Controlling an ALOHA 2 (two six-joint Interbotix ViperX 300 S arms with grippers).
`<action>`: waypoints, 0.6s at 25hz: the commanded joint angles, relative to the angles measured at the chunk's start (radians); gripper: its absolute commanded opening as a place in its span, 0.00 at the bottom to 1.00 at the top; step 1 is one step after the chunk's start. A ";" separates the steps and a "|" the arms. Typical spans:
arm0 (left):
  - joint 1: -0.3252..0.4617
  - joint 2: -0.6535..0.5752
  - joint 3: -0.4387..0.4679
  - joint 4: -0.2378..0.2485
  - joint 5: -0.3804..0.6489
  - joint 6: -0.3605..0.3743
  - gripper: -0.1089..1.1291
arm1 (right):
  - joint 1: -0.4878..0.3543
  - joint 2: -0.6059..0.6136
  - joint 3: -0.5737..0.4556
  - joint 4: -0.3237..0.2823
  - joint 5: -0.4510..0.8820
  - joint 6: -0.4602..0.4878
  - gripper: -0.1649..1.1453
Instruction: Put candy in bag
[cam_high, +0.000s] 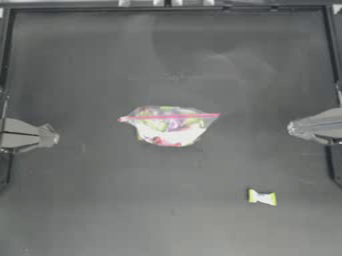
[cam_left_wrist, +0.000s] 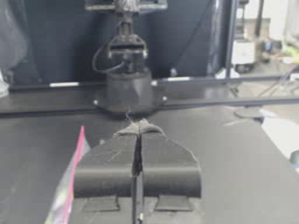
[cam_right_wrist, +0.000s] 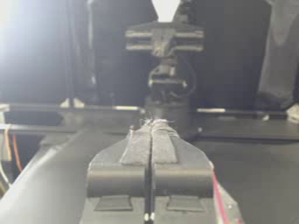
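The bag (cam_high: 170, 125), clear plastic with a pink seal strip and colourful sweets inside, lies at the table's middle. Its pink strip (cam_left_wrist: 74, 168) shows beside my left jaws in the left wrist view, and again as a pink strip (cam_right_wrist: 219, 199) in the right wrist view. The candy (cam_high: 262, 197), yellow-green ends with a white middle, lies alone toward the front right. My left gripper (cam_high: 53, 136) rests at the left edge, jaws pressed together and empty. My right gripper (cam_high: 291, 128) sits at the right edge, also shut on nothing. Both are far from the bag and candy.
A raised frame (cam_high: 167, 7) borders the dark table along the back and sides. Each wrist view shows the opposite arm (cam_left_wrist: 127, 83) parked across the table, with clutter beyond the edge in the left one.
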 joint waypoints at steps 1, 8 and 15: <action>-0.002 0.005 -0.018 0.002 0.000 0.005 0.23 | 0.003 0.012 -0.020 -0.008 -0.003 -0.003 0.25; -0.002 0.020 -0.031 0.002 0.023 0.005 0.87 | 0.003 0.017 -0.025 -0.034 -0.005 -0.003 0.76; 0.006 0.049 -0.049 0.002 0.077 0.005 0.90 | 0.003 0.026 -0.046 -0.029 0.043 -0.003 0.89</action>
